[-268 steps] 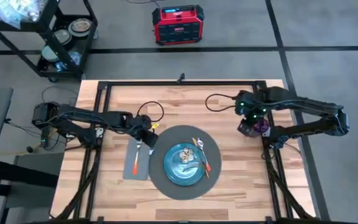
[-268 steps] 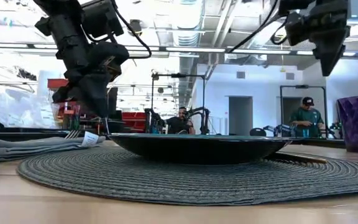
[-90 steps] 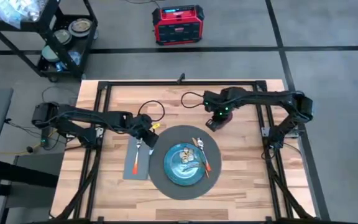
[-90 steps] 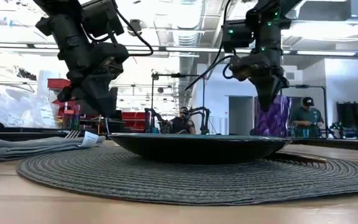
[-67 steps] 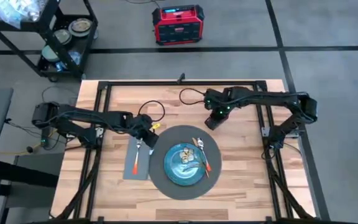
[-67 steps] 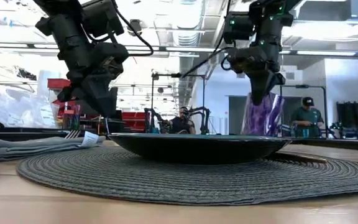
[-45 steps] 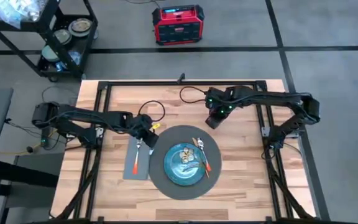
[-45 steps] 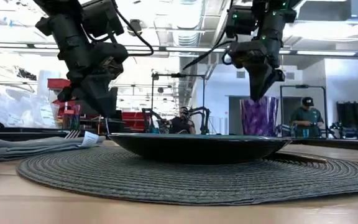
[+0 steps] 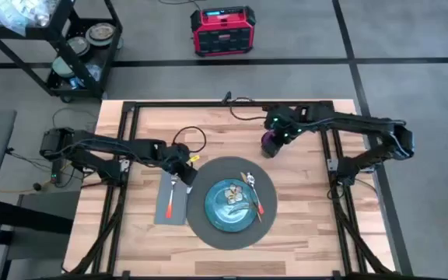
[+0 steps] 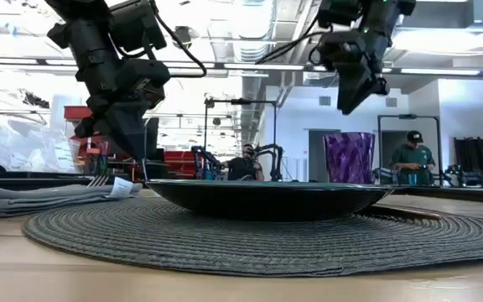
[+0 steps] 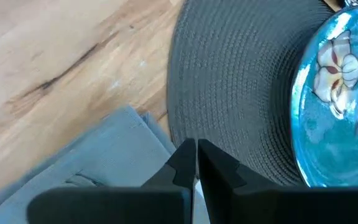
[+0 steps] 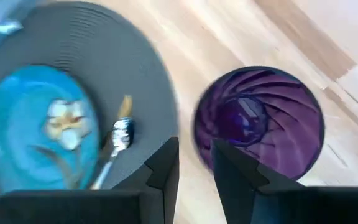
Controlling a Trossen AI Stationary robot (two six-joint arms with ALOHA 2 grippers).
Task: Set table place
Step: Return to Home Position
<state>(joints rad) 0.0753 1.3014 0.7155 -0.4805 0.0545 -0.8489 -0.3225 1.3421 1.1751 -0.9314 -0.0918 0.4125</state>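
1. Since the round grey placemat [image 9: 194, 211] lies near the front middle of the table [image 9: 302, 229] with everything set on or around it, the laying looks finished; the step in hand is judged to be the arms' retreat to rest.
2. One teal plate [image 9: 216, 219] sits centred on the mat, with what look like two orange-handled utensils [image 9: 255, 201] on the mat at the plate's right; their exact number is hard to tell.
3. One grey napkin [image 9: 168, 208] lies just beside the mat's left edge, carrying one fork [image 9: 173, 189].
4. One purple cup [image 9: 268, 143] stands upright on bare wood near the mat's far right edge.
5. Above the cup and clear of it, the right gripper [image 10: 348, 101] hangs with fingers parted and empty.
6. Closed on nothing visible, the left gripper [image 11: 196, 148] hovers over the gap between napkin and mat.
7. Next, both arms need to rise and draw outward without brushing the cup or the fork.
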